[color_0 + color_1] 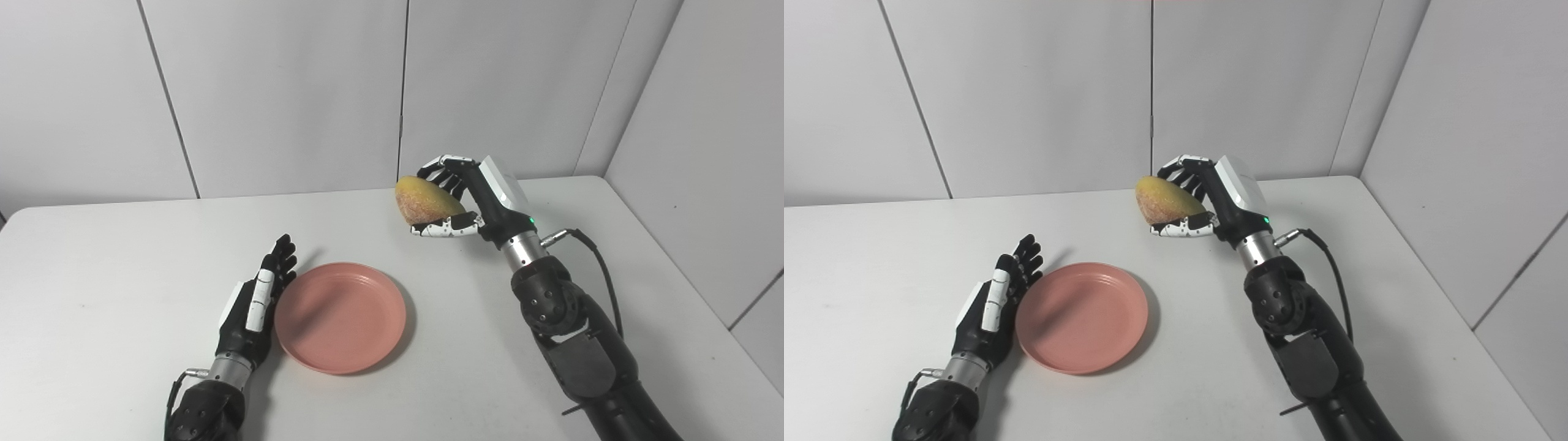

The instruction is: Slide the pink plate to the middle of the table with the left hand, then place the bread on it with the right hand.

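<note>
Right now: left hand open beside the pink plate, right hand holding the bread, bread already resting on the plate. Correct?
Not quite. The bread is not on the pink plate: the right hand holds it in the air behind the plate, as the left eye view shows. The left hand is open beside the plate.

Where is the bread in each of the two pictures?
Left eye view: the bread sits just right of centre, held up in the right hand.
Right eye view: the bread sits just left of centre.
Shared landmark: the pink plate, lower left of the bread.
</note>
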Available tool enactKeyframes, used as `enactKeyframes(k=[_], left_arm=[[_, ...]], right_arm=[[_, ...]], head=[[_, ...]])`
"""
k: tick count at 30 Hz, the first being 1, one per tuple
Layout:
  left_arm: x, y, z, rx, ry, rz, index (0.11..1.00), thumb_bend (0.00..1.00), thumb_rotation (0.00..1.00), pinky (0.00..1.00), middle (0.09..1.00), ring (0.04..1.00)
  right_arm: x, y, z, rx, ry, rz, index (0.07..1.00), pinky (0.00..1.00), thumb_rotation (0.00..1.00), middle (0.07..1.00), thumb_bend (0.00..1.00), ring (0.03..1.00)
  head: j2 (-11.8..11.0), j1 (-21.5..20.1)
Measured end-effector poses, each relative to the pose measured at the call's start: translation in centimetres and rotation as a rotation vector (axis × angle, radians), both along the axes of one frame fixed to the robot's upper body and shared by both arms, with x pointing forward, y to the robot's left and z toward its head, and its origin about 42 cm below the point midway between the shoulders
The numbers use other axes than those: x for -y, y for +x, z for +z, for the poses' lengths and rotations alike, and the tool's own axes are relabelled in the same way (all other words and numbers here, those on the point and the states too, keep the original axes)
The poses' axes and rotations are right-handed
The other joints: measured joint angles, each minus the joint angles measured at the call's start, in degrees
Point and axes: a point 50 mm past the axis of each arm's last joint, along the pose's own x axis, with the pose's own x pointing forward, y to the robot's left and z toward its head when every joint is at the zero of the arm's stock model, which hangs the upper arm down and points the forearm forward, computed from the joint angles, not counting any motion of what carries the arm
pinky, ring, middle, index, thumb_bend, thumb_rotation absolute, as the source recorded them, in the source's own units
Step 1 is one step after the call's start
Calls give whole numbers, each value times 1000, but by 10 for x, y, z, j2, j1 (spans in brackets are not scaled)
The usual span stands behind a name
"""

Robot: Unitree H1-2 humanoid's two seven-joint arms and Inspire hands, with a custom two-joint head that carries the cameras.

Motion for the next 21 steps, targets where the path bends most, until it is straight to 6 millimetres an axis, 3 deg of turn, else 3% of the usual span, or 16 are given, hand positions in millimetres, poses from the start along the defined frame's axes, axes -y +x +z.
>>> enactKeyframes(k=[10,21], left_arm=[[2,0,0,-7,9,14,963,805,1000,1000,1000,1000],[4,-2,-1,-13,1,23,952,799,1000,1000,986,1000]], right_arm=[[-50,-12,-9,-30,21,117,548,347,0,478,508,395],[-65,-22,-29,-34,-16,175,551,358,0,481,508,394]], head=[[-1,8],[8,54]])
